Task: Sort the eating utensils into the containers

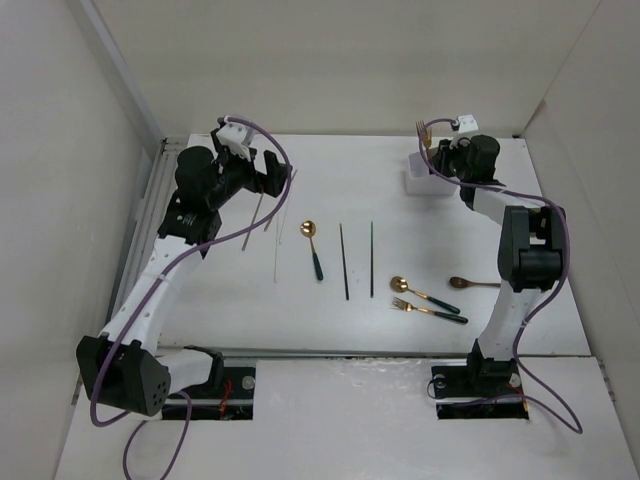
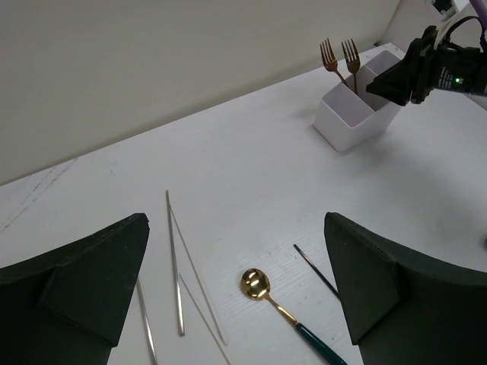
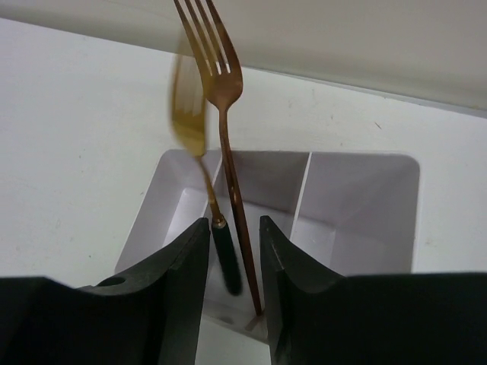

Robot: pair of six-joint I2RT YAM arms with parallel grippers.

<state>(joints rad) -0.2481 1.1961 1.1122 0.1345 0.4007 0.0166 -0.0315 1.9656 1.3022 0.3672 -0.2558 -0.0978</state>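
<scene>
The white three-compartment holder stands at the back right. My right gripper hangs over it, jaws slightly apart. In the right wrist view, a blurred gold fork with a dark green handle hangs between my fingers inside the holder's middle compartment, beside a standing copper fork. My left gripper is wide open and empty above the silver chopsticks and a gold spoon with a green handle.
On the table lie the gold spoon, two dark chopsticks, silver chopsticks, another green-handled gold spoon, a green-handled gold fork and a brown spoon. White walls close in the sides and back.
</scene>
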